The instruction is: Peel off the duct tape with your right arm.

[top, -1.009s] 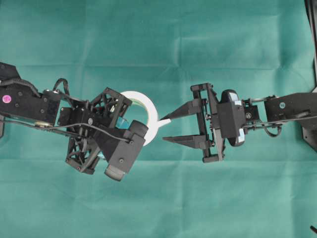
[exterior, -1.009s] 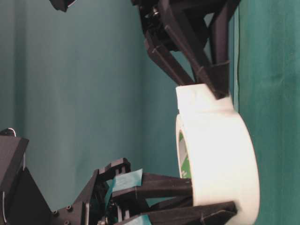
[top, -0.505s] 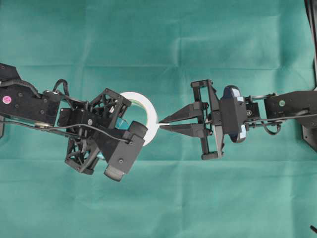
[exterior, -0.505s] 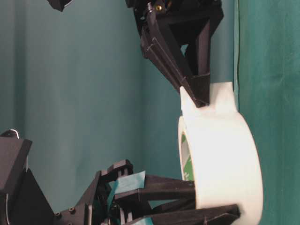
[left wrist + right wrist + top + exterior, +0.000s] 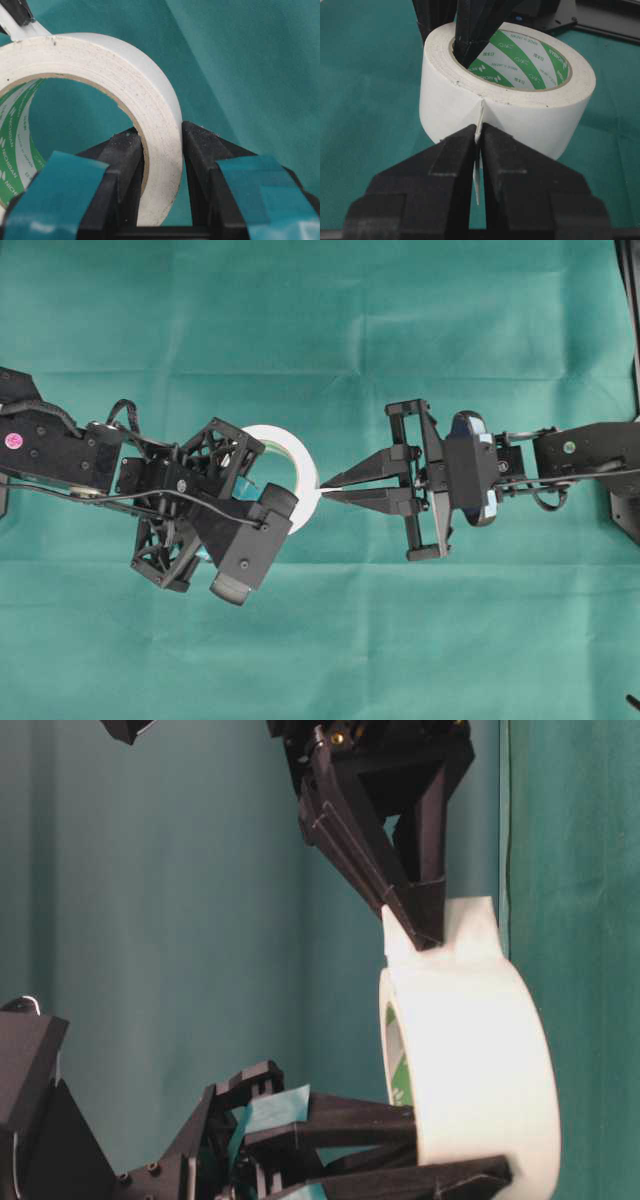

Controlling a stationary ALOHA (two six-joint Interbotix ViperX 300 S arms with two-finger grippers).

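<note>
The duct tape (image 5: 300,452) is a white roll with a green-lined inner ring (image 5: 527,52), held up off the cloth. My left gripper (image 5: 160,134), its fingers marked with teal strips, is shut on the roll's wall (image 5: 470,1070), one finger inside the ring and one outside. A loose white strip end (image 5: 472,925) sticks out of the roll toward the right arm (image 5: 470,480). My right gripper (image 5: 325,487) has its plain black fingers shut on that strip (image 5: 478,172), with the tips close against the roll's outer face (image 5: 520,117).
Green cloth (image 5: 320,640) covers the whole table. A black fixture (image 5: 630,300) runs down the far right edge. The left arm's body (image 5: 60,450) stretches in from the left edge.
The right gripper's fingers, open around the strip end a second ago, have shut on it. The left gripper and roll have barely shifted.
</note>
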